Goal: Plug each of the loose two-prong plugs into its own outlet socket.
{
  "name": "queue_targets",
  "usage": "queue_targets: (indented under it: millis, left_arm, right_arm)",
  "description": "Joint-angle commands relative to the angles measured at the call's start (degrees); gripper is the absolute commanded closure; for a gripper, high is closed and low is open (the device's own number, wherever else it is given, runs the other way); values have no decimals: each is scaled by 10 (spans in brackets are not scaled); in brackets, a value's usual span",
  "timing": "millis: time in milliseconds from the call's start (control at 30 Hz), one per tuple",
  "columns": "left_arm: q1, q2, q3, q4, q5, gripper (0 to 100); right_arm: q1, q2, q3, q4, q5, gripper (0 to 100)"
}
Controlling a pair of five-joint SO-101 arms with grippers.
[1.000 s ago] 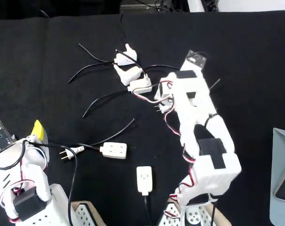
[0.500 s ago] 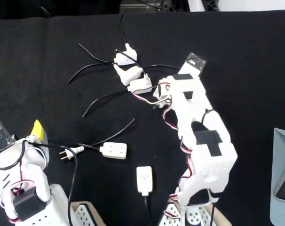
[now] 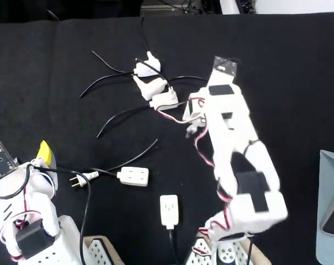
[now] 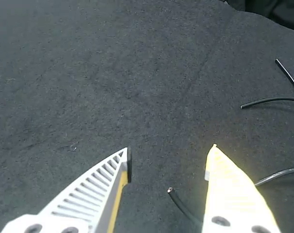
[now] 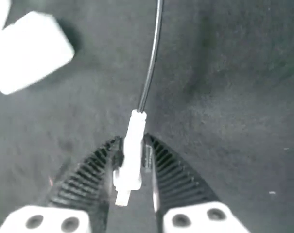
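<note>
**Right end effector pinches white plug over black cloth**

The right end effector pinches a slim white plastic plug between ribbed black fingers. The plug's glossy black cord trails across the matte, felt-like black surface, and a boxy white outlet block with rounded corners lies close by. From the high view, this arm stands just right of a far cluster of three white outlets. Nearer, a flat rectangular outlet socket lies with a loose two-prong plug just to its left, metal prongs bare. A second socket rests apart, near centre. At near left, the left end effector hovers with its fingers spread, one ribbed white and one pale yellow.
</note>
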State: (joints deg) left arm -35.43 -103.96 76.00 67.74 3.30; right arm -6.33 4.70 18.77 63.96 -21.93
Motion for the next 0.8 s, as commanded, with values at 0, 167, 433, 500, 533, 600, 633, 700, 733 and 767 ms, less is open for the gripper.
queue_targets:
  millis: [0, 167, 433, 500, 533, 600, 633, 700, 733, 767]
  left_arm:
    - [0, -2, -3, 0, 0, 744]
    - [0, -2, -3, 0, 0, 744]
    - [0, -2, -3, 0, 0, 744]
    - [0, -2, -3, 0, 0, 744]
    - [0, -2, -2, 0, 0, 744]
    - [0, -2, -2, 0, 0, 744]
    - [0, -2, -2, 0, 0, 744]
    - [0, -2, -2, 0, 0, 744]
    - [0, -2, -2, 0, 0, 744]
    - [0, -2, -2, 0, 0, 744]
  right_arm:
    - [3, -107, 56, 9, 145, 987]
    - [4, -108, 119, 16, 258, 987]
    - [3, -7, 126, 47, 311, 987]
    - [3, 9, 126, 48, 311, 987]
    - [3, 16, 126, 49, 311, 987]
    - [2, 29, 125, 60, 325, 987]
    - [2, 35, 124, 69, 333, 987]
    - [2, 45, 109, 92, 336, 987]
    - [2, 49, 97, 105, 337, 987]
    - [3, 49, 87, 118, 338, 987]
